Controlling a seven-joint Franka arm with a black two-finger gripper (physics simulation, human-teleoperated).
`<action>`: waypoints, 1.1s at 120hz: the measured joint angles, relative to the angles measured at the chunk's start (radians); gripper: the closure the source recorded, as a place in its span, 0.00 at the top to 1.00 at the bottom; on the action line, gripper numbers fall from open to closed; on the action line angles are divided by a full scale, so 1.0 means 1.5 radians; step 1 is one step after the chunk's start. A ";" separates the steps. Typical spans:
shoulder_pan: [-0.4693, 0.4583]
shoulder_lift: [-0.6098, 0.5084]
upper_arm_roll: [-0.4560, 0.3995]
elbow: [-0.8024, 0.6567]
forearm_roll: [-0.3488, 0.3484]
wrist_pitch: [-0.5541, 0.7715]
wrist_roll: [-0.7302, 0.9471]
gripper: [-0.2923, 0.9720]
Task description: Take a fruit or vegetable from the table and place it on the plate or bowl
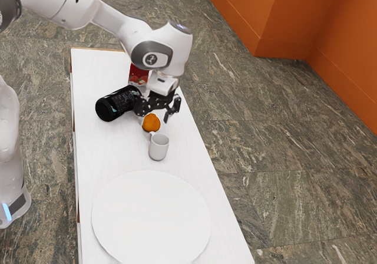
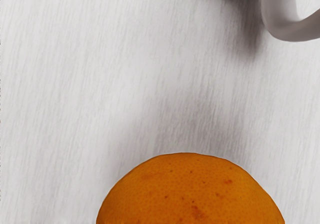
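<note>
you have the large white plate (image 1: pixel 151 220) at the near end of the table (image 1: pixel 88 152). black bottle (image 1: pixel 115 105) lies on its side, left of the orange (image 1: pixel 151 123). white mug (image 1: pixel 158 147) stands just near of the orange, between it and the plate. small red item (image 1: pixel 136 74) is far, behind the arm. gripper (image 1: pixel 157 116) fingers are apart, hovering over the orange. tabletop is white, the floor (image 1: pixel 271 134) grey-green stone, the wall (image 1: pixel 330 22) orange.

From here I count one orange (image 1: pixel 151 122), one white mug (image 1: pixel 158 147), one large white plate (image 1: pixel 151 220), one dark bottle (image 1: pixel 118 104) and one red item (image 1: pixel 136 74) I cannot name — five things in all, on one table (image 1: pixel 100 152).
</note>
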 joint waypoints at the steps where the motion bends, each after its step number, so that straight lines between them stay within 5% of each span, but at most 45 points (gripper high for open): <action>1: 0.000 0.000 0.000 0.000 0.000 0.001 0.000 0.77; 48: 0.003 0.017 0.000 0.002 0.001 0.019 -0.001 0.76; 78: 0.007 0.020 0.000 0.001 0.001 0.029 -0.003 0.51; 112: -0.022 -0.049 -0.011 0.035 0.000 -0.001 -0.006 0.47; 132: -0.075 -0.125 -0.130 0.045 -0.017 -0.063 -0.020 0.47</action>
